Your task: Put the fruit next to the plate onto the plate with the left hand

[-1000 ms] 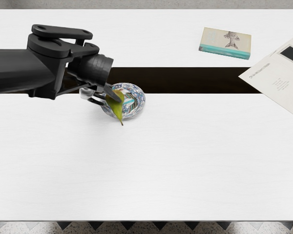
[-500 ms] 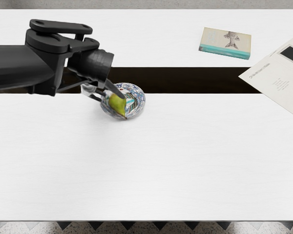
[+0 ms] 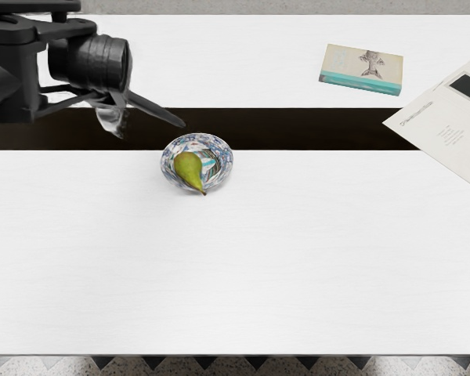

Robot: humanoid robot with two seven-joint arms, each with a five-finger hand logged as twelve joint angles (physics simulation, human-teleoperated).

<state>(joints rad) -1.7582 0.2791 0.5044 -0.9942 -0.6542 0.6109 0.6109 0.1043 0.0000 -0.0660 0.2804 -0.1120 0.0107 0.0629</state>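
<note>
A green pear [image 3: 189,171] lies on the small blue-patterned plate [image 3: 221,157] at the table's middle left, its stem pointing to the lower right. My left hand [image 3: 133,110] hangs above and to the left of the plate, clear of the pear, with its fingers spread and nothing in them. One dark finger [image 3: 158,112] points toward the plate's upper rim. The black left arm comes in from the upper left edge.
A teal-edged book [image 3: 362,68] lies at the back right. A white printed sheet [image 3: 448,129] lies at the right edge. A dark gap [image 3: 313,129] runs across the table behind the plate.
The left hand let go of the pear, which now lies on the plate. The hand then lifted up and back to the left, away from the plate.
</note>
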